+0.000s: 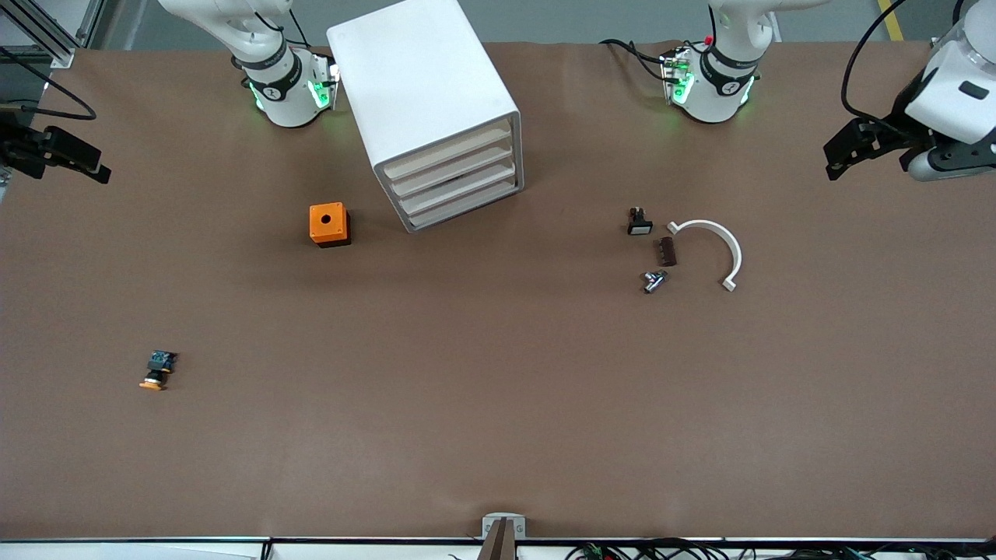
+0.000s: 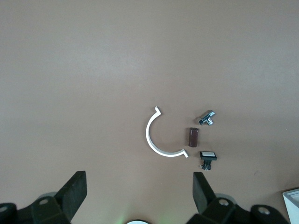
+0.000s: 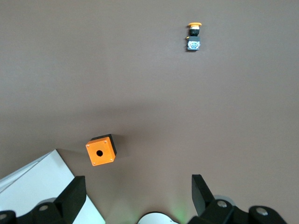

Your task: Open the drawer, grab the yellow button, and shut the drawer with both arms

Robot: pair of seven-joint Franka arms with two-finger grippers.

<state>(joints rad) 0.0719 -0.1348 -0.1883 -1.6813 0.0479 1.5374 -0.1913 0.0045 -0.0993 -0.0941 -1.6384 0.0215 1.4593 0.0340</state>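
Note:
The white cabinet stands between the arm bases, and its stacked drawers are all shut. The button, with its orange cap, black body and blue end, lies on the table toward the right arm's end, nearer the front camera than the orange cube. It also shows in the right wrist view. My right gripper hangs open and empty over the table's right-arm end. My left gripper hangs open and empty over the left-arm end.
The orange cube with a round hole sits beside the cabinet. Toward the left arm's end lie a white curved clip, a black part with a white face, a brown block and a metal fitting.

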